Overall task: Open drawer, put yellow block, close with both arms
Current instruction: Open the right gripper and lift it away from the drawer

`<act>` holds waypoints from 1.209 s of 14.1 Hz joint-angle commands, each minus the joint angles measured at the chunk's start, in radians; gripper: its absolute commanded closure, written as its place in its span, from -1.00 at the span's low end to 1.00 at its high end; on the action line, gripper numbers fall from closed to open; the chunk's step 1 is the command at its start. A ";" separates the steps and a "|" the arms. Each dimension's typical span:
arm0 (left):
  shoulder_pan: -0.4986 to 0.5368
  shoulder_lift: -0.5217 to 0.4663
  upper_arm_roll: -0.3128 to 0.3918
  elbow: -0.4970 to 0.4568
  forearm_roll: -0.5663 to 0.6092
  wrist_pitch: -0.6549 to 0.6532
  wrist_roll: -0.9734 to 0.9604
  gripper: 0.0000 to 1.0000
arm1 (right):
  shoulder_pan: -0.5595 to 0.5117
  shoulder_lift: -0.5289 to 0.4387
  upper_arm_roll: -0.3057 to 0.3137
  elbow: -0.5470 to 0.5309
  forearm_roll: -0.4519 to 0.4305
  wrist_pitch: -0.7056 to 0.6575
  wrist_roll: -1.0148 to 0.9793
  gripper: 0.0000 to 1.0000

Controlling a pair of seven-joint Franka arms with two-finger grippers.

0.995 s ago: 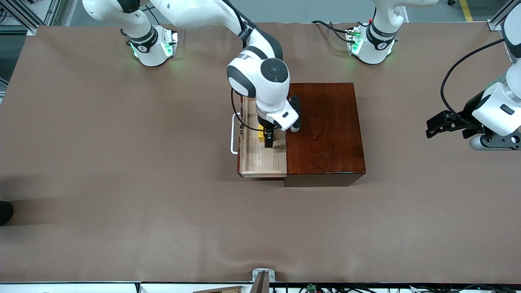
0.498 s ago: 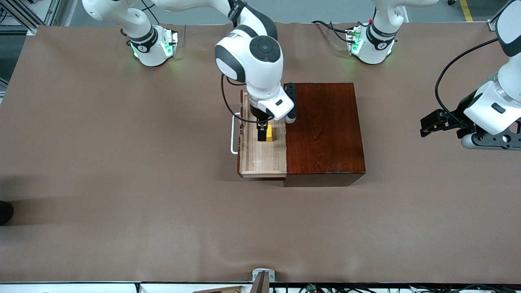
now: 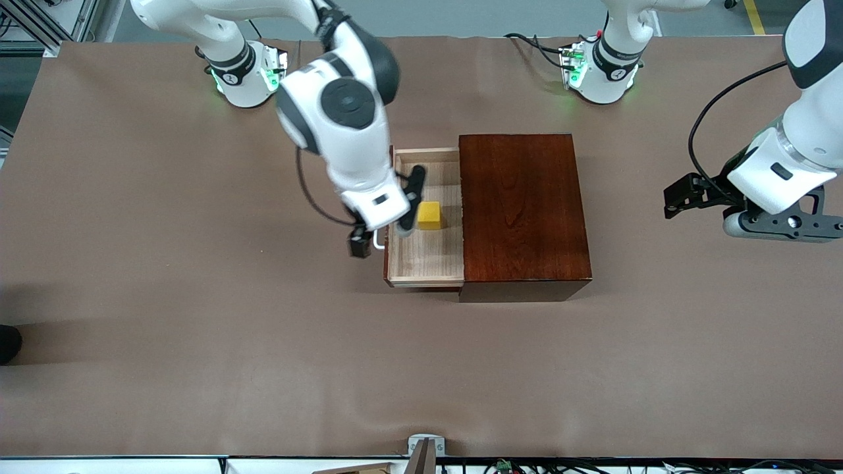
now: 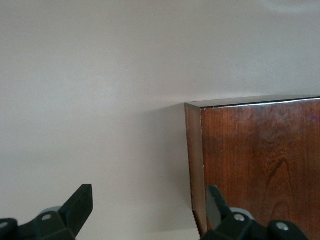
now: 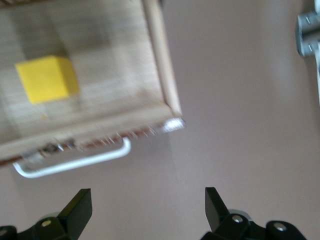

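The drawer [image 3: 425,260] stands pulled out of the dark wooden box [image 3: 523,210], and its light wood tray is bare apart from the yellow block [image 3: 429,215] lying in it. The right wrist view shows the block [image 5: 46,78] inside the tray and the white handle [image 5: 75,162] at the drawer front. My right gripper [image 3: 360,247] hangs open and empty over the table just in front of the handle [image 3: 379,245]; its fingers [image 5: 80,202] frame bare table. My left gripper [image 3: 681,196] is open and empty, in the air off the box's end toward the left arm, with the box's corner [image 4: 260,160] in its view.
Brown cloth covers the table [image 3: 197,296]. A small metal bracket [image 3: 425,447] sits at the table edge nearest the front camera. Cables lie by the left arm's base [image 3: 599,66]. A dark object [image 3: 9,342] shows at the table's edge on the right arm's end.
My right gripper has lifted out of the drawer and swung away over the handle, leaving the yellow block in the tray. The left gripper has drifted slightly toward the box.
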 commanded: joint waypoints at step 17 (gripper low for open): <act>-0.108 0.045 -0.412 -0.004 0.067 0.016 0.008 -1.00 | -0.651 -0.189 0.017 -0.170 0.138 -0.099 0.021 -1.00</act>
